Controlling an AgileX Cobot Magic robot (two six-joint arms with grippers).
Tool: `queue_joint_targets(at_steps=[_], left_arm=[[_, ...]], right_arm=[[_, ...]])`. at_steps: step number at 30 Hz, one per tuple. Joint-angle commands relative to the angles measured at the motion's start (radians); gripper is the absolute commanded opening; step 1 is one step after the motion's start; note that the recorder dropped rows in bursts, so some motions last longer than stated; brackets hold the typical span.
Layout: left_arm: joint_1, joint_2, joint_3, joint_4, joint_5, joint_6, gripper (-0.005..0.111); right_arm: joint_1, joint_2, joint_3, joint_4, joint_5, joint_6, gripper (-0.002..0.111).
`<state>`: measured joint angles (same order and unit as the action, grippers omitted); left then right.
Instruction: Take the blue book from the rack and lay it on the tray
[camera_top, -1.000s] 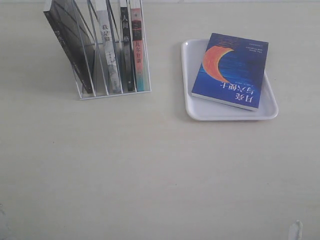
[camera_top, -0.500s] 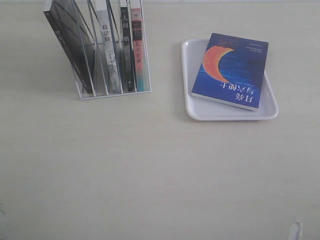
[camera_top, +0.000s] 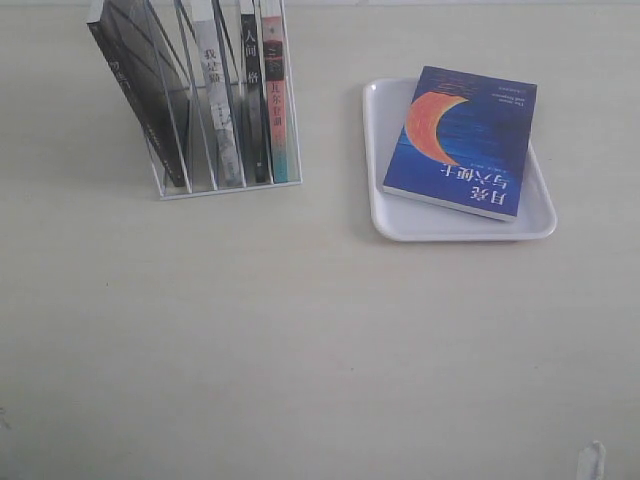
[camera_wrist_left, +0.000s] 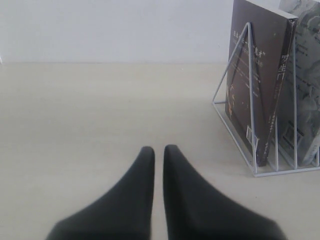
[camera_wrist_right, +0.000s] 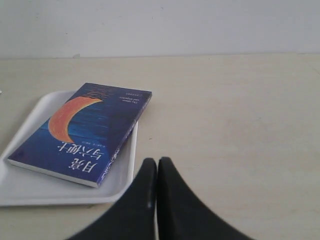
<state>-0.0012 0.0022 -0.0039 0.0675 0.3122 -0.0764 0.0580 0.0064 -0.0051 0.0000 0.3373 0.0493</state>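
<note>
The blue book (camera_top: 462, 140) with its orange crescent moon lies flat, cover up, on the white tray (camera_top: 400, 225), one corner jutting over the far rim. In the right wrist view the blue book (camera_wrist_right: 82, 132) and tray (camera_wrist_right: 30, 192) sit just beyond my right gripper (camera_wrist_right: 157, 161), which is shut on nothing over bare table. The white wire rack (camera_top: 230, 185) stands at the back left with other books in its slots. My left gripper (camera_wrist_left: 159, 148) is shut and empty, with only a thin slit between its fingers. It is back on the near side, short of the rack (camera_wrist_left: 250, 100).
A dark-covered book (camera_wrist_left: 255, 85) leans in the rack's end slot, and three thinner books (camera_top: 245, 100) stand upright in the slots further along. A pale wall (camera_wrist_right: 160, 25) rises behind the table's far edge.
</note>
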Motion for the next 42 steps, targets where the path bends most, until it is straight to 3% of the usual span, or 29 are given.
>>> queue_joint_targets(at_steps=[1, 11, 42], left_arm=[[-0.009, -0.002, 0.004, 0.002, -0.006, 0.002, 0.006], [-0.009, -0.002, 0.004, 0.002, -0.006, 0.002, 0.006], [-0.009, -0.002, 0.004, 0.002, -0.006, 0.002, 0.006]], right_arm=[[-0.008, -0.006, 0.005, 0.0, -0.005, 0.003, 0.0], [0.035, -0.006, 0.005, 0.0, 0.005, -0.06, 0.0], [0.031, -0.006, 0.005, 0.0, -0.012, -0.023, 0.0]])
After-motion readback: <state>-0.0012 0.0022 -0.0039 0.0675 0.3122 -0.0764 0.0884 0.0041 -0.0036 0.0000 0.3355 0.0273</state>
